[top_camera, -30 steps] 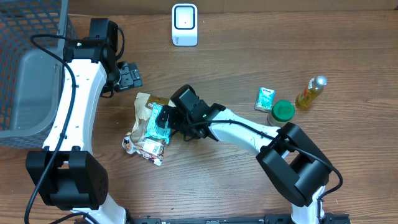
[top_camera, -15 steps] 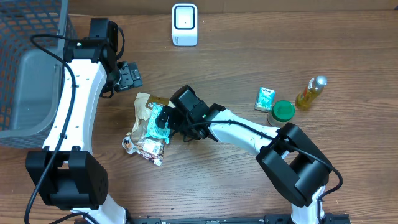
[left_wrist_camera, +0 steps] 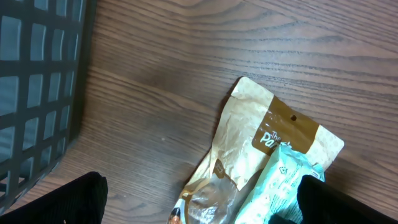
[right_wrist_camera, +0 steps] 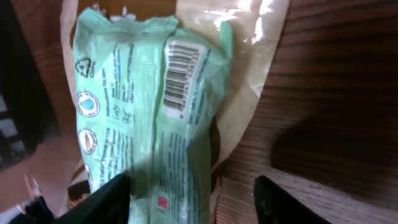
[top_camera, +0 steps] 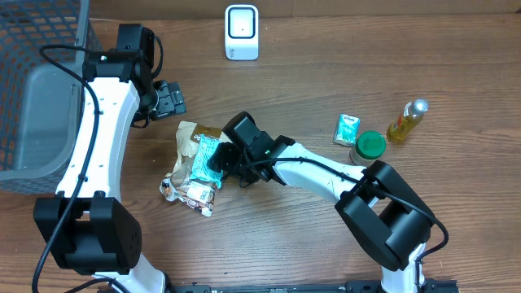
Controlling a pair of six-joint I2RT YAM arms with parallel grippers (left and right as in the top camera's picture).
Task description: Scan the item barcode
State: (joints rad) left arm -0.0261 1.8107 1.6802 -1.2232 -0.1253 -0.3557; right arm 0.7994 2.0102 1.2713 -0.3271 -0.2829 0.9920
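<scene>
- Mint-green packet (right_wrist_camera: 155, 106): lies on a brown pouch (left_wrist_camera: 249, 143) in the heap of wrappers at mid-table, its barcode (right_wrist_camera: 181, 78) facing up, well apart from the white scanner (top_camera: 242, 32) at the far edge.
- Right gripper (right_wrist_camera: 196, 200): jaws partway apart, astride the packet's lower end. One finger overlaps the film and the other stands clear of its edge, so no firm hold is evident.
- Left gripper (left_wrist_camera: 205, 199): jaws fully apart and empty, hovering near the heap beside the wire basket (left_wrist_camera: 37, 93).
- Advised technique: close on the packet alone, below the barcode, so that neither finger covers the bars nor pinches the pouch beneath.
- Grip lightly, since the soft film probably creases, and a wrinkled code reads poorly.
- Lift straight up before turning the barcode toward the scanner.
</scene>
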